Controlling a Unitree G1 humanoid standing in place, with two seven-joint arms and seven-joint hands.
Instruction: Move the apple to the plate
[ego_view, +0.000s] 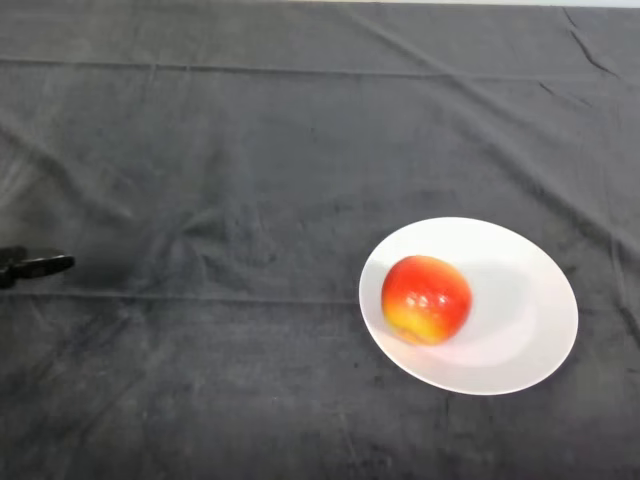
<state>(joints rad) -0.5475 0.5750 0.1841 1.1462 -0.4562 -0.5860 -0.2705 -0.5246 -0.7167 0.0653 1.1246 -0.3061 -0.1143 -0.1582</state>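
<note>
A round red-and-yellow apple is seen resting on the left part of a white, shallow, round plate, which is set on the right side of a table draped in a dark, creased cloth. Only a black fingertip of the left hand is shown at the left edge, well apart from the plate, and whether the fingers are spread or closed cannot be told.
</note>
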